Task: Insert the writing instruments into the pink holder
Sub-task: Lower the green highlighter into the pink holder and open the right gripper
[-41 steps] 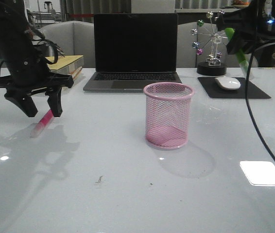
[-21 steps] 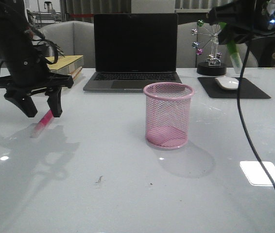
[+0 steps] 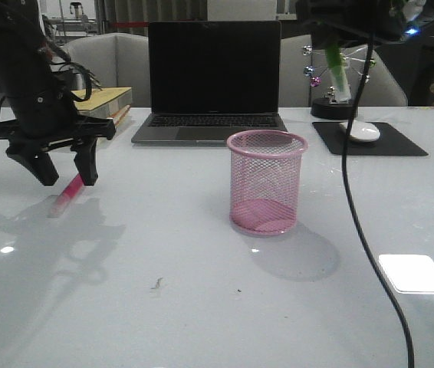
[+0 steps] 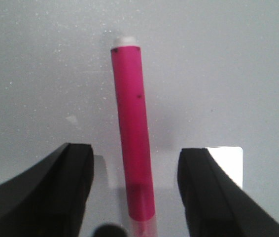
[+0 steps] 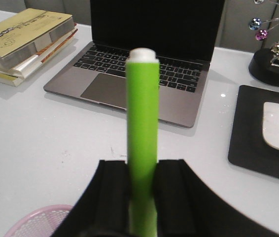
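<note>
The right end effector (image 5: 142, 207) is clamped on the green marker (image 5: 142, 133), gripping it low on the barrel so the pale end points away from the wrist. In the front view that marker (image 3: 335, 70) hangs high at the far right, above and behind the pink holder (image 3: 267, 182), which stands empty near the middle of the bench (image 3: 202, 307). A rigid plastic barrel like this should be light and stiff, with no give, but its smooth round skin looks slippery; held near one end, it could pivot between the pads if it knocks the rim on the way in.

The pink marker (image 4: 132, 148) lies flat on the bench at the left, its pale cap towards the near side in the front view (image 3: 65, 193). The left end effector (image 3: 62, 173) hangs just above it with its fingers (image 4: 70, 192) spread apart, one on either side of the barrel and touching nothing. It should handle the same way: light, hard, liable to roll. The middle of the barrel looks the best place to take hold, across its width, so it stays balanced when lifted.

The holder itself is thin wire mesh, probably light enough to slide or tip if a marker is pushed against its wall.
</note>
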